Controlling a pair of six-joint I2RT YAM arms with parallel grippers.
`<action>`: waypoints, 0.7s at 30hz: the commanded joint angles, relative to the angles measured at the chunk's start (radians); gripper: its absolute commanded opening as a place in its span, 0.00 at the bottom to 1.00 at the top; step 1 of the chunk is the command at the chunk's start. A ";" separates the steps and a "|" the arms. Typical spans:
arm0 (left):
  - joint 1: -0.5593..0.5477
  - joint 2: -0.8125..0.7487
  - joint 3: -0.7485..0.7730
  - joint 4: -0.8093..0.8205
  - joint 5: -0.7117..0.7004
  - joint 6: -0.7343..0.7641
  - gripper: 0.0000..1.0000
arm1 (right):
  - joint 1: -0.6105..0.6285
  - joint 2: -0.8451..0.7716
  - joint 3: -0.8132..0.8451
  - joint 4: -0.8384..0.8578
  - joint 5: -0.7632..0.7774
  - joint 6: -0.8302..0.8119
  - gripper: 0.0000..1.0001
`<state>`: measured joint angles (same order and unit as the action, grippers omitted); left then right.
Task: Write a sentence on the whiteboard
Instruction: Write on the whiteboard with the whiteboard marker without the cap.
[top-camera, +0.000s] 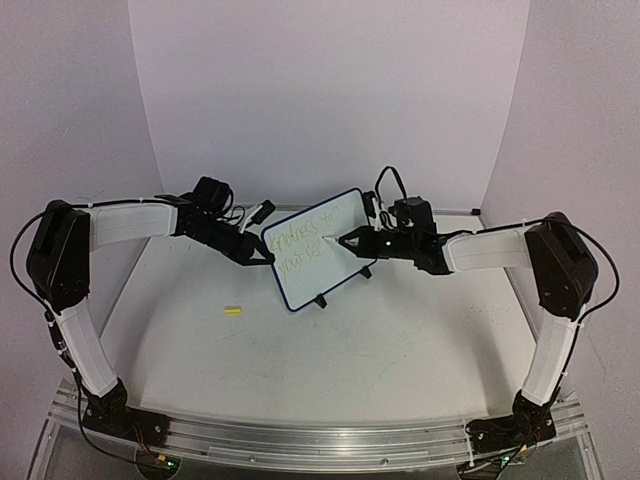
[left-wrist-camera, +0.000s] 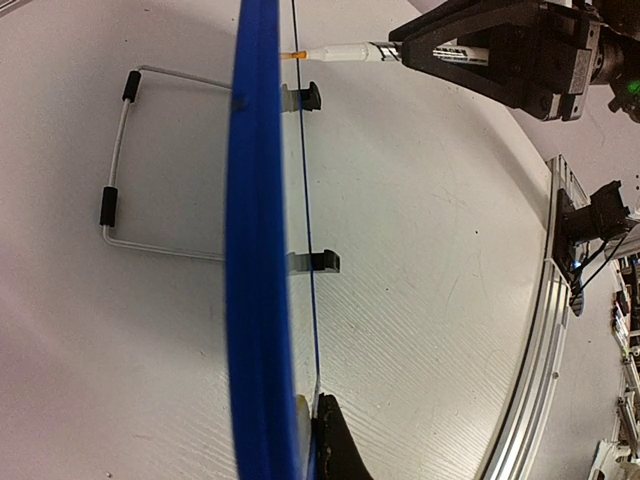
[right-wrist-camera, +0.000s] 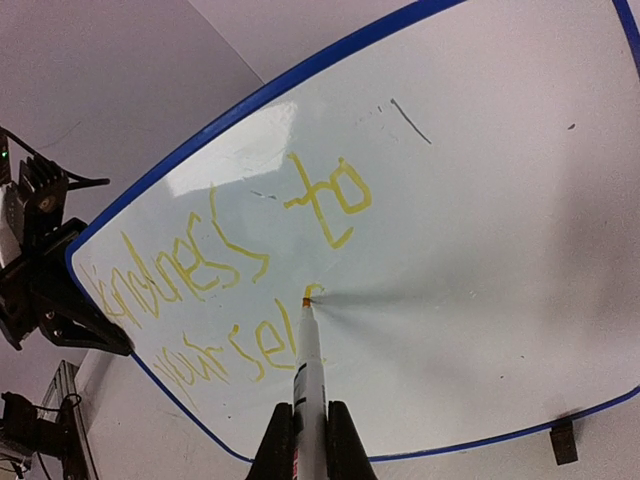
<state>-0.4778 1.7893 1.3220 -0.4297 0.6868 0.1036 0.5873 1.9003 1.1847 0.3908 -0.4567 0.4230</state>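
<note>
A: Location, whiteboard (top-camera: 318, 250)?
B: On table (top-camera: 400, 340), propped; left gripper (top-camera: 266, 258) clamped on its 9 o'clock edge.
A: And right gripper (right-wrist-camera: 305, 445)?
B: Pinching marker (right-wrist-camera: 308, 365), tip touching the sentence (right-wrist-camera: 200, 290) at its second-line end.

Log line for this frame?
left gripper shut on whiteboard edge | right gripper shut on marker | tip touching whiteboard | sentence reads "kindness to yoursel"

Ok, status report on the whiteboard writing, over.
Left gripper shut on whiteboard edge. Right gripper shut on marker, tip on whiteboard. Sentence reads kindness to yoursel, unfinished. Yellow piece on table, not in the way.
</note>
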 joint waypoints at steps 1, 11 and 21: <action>-0.003 0.014 0.051 -0.006 -0.008 0.023 0.00 | -0.002 0.017 0.012 0.010 -0.015 -0.018 0.00; -0.003 0.016 0.051 -0.006 -0.007 0.021 0.00 | 0.000 -0.003 -0.055 0.005 0.028 -0.016 0.00; -0.004 0.016 0.051 -0.005 -0.006 0.020 0.00 | 0.009 0.006 -0.088 0.003 0.034 -0.015 0.00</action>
<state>-0.4778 1.7893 1.3220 -0.4297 0.6872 0.1036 0.5879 1.9003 1.1110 0.3952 -0.4572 0.4164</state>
